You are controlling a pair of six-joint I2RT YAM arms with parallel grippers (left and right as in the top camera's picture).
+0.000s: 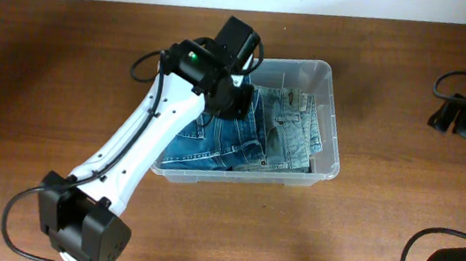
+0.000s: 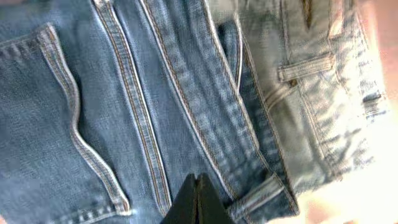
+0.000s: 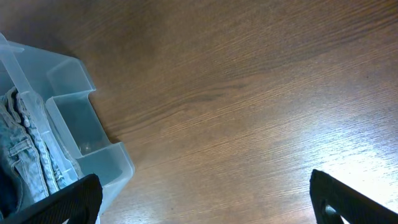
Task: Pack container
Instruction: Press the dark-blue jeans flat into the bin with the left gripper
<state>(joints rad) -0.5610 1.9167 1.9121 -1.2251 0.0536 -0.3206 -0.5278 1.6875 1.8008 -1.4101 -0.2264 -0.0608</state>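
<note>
The container (image 1: 333,98) is a clear plastic bin in the middle of the table. Folded darker blue jeans (image 1: 213,150) lie in its left part and lighter, faded jeans (image 1: 291,129) in its right part. My left arm reaches over the bin from the near left. In the left wrist view my left gripper (image 2: 197,190) is shut, with nothing between its fingers, just above the dark jeans (image 2: 93,93) and beside the lighter jeans (image 2: 311,81). My right gripper (image 3: 205,205) stands open and empty over bare wood, right of the container's corner (image 3: 81,118).
The brown wooden table (image 1: 380,238) runs on around the bin on every side. The right arm's gripper (image 1: 444,114) hangs near the table's far right edge, with a black cable looped by it. A pale wall borders the far side.
</note>
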